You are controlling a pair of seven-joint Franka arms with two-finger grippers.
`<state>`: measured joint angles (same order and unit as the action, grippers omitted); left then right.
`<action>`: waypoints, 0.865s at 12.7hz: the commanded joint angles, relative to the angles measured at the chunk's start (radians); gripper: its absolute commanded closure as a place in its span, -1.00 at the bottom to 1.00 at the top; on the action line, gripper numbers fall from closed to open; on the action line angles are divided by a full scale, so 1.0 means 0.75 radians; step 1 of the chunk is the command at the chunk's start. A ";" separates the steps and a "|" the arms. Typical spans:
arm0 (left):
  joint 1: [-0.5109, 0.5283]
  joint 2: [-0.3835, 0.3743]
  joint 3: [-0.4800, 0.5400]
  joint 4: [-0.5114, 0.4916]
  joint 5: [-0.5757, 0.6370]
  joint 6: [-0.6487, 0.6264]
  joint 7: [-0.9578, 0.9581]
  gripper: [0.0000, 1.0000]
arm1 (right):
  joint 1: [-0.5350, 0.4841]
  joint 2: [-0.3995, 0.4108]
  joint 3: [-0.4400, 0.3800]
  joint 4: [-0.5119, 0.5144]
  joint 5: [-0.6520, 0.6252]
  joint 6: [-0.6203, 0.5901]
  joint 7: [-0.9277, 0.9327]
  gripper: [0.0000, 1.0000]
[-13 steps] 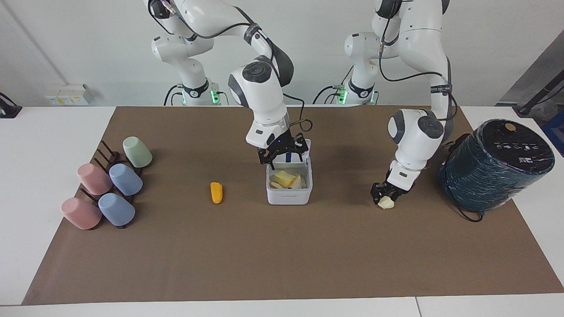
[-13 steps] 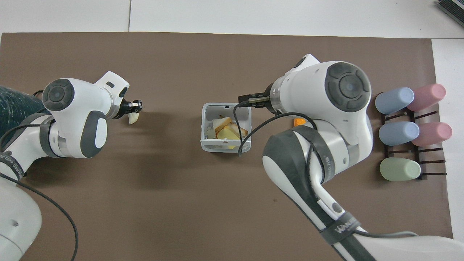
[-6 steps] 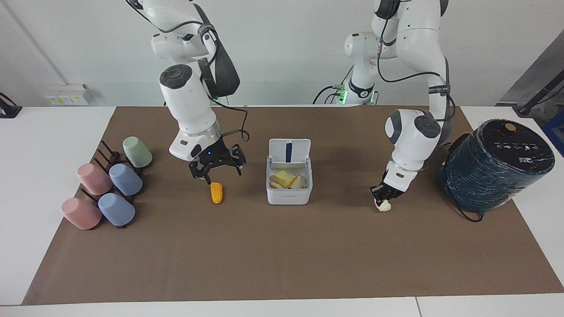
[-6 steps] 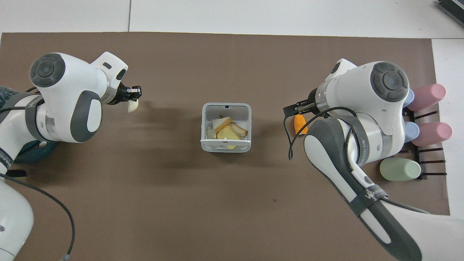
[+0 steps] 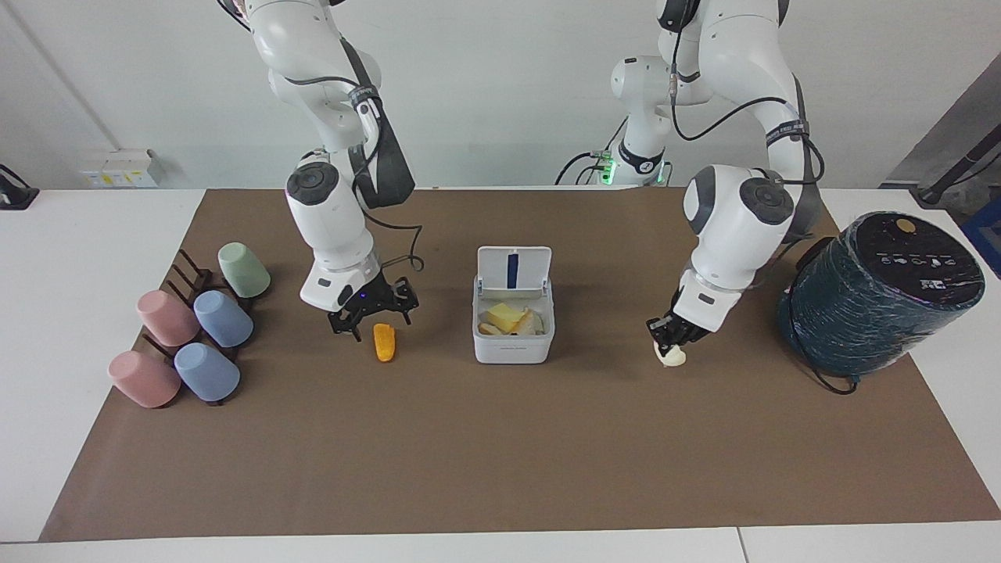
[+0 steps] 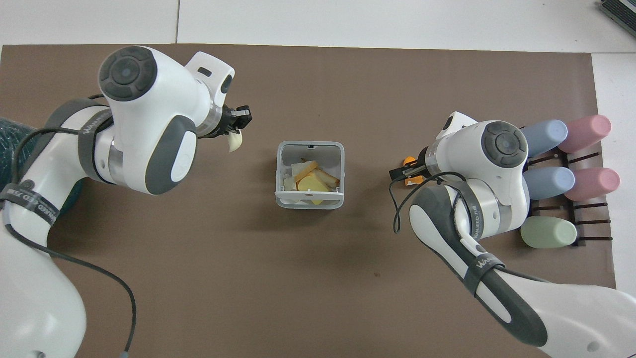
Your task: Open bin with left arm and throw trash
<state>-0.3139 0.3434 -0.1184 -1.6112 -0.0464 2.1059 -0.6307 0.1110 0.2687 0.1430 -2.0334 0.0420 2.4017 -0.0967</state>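
The white bin (image 5: 512,344) stands mid-mat with its lid (image 5: 514,270) up; several cream and yellow scraps (image 5: 508,319) lie in it. It also shows in the overhead view (image 6: 309,203). My left gripper (image 5: 669,344) is shut on a cream wedge (image 5: 672,356) and holds it above the mat, beside the bin toward the left arm's end; the wedge also shows from overhead (image 6: 234,142). My right gripper (image 5: 374,319) is open, low over an orange oblong piece (image 5: 384,342) that lies on the mat toward the right arm's end. From overhead that gripper (image 6: 406,171) covers the piece's middle (image 6: 409,160).
A big dark teal cylinder (image 5: 880,293) with a cable lies at the left arm's end of the mat. A dark rack (image 5: 188,281) with several pastel cups (image 5: 223,318) stands at the right arm's end. Brown mat (image 5: 500,453) covers the table.
The right gripper left the bin, swung to the orange piece and came down over it. The left gripper lifted the cream wedge and moved it toward the bin.
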 commanded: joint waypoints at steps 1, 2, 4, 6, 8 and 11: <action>-0.113 0.019 0.017 0.031 0.005 -0.004 -0.187 1.00 | -0.027 -0.004 0.012 -0.054 -0.017 0.035 -0.029 -1.00; -0.148 0.019 0.017 0.029 0.005 0.008 -0.228 1.00 | -0.035 -0.004 0.012 -0.056 -0.021 0.036 -0.029 -1.00; -0.209 0.015 0.017 0.013 0.005 0.017 -0.267 1.00 | -0.044 0.016 0.012 -0.064 -0.052 0.050 -0.025 -0.83; -0.246 0.009 0.017 -0.009 0.005 0.021 -0.288 0.90 | -0.044 0.045 0.012 -0.064 -0.056 0.089 -0.022 -0.40; -0.262 -0.002 0.017 -0.048 0.005 0.062 -0.296 -0.09 | -0.044 0.045 0.012 -0.064 -0.056 0.089 -0.018 0.67; -0.277 -0.006 0.017 -0.050 0.005 0.056 -0.296 -1.00 | -0.042 0.045 0.014 -0.060 -0.056 0.085 0.029 1.00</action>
<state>-0.5034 0.3508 -0.1205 -1.6290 -0.0464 2.1284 -0.8376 0.0934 0.3028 0.1427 -2.0726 0.0131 2.4496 -0.0940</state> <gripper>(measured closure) 0.577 0.608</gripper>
